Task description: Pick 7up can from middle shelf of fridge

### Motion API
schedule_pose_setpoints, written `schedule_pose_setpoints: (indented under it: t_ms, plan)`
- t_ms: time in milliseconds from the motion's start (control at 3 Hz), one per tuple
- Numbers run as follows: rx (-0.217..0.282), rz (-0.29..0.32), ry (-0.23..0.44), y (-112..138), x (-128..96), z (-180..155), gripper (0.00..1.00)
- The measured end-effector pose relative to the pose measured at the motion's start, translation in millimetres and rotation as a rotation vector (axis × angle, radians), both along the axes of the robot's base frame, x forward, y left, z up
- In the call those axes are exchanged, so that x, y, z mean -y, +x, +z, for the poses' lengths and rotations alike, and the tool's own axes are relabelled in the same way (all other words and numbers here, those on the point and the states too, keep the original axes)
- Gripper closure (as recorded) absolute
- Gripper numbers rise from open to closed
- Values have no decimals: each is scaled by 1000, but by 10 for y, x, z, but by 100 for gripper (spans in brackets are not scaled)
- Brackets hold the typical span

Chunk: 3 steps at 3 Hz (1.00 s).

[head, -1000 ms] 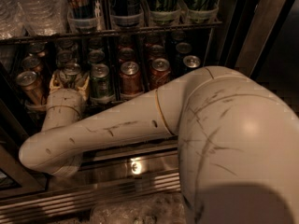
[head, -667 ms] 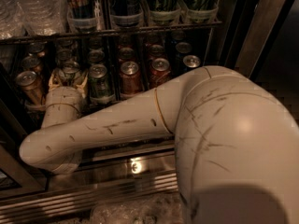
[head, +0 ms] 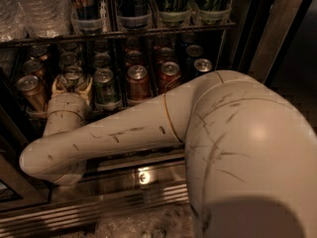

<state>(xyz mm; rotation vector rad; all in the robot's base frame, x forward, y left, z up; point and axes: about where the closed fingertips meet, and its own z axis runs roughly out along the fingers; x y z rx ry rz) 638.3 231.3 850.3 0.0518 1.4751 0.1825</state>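
Pale two-finger gripper (head: 73, 82) seen at left front of middle shelf (head: 130, 103), dark wire rack with clear lane trays inside steel fridge (head: 267, 33). Gripper set around short silver-topped 7up can (head: 73, 73), standing upright in shelf's front row. Whether can is clamped or merely straddled: cannot be told. Darker green can (head: 104, 86) noted on same shelf, just right of gripper; gold-brown can (head: 28, 89) just left. Scuffed cream arm (head: 124, 133) stretched across below shelf's front edge. Ribbed steel grille (head: 124, 207) lower still.
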Motion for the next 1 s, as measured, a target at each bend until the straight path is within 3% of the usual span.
schedule_pose_setpoints:
  t_ms: [333, 667, 1000]
  plan:
    - [0, 0, 0, 0, 0, 1, 100]
    - [9, -1, -2, -18, 13, 40, 100]
    - [60, 15, 3, -124, 60, 291, 100]
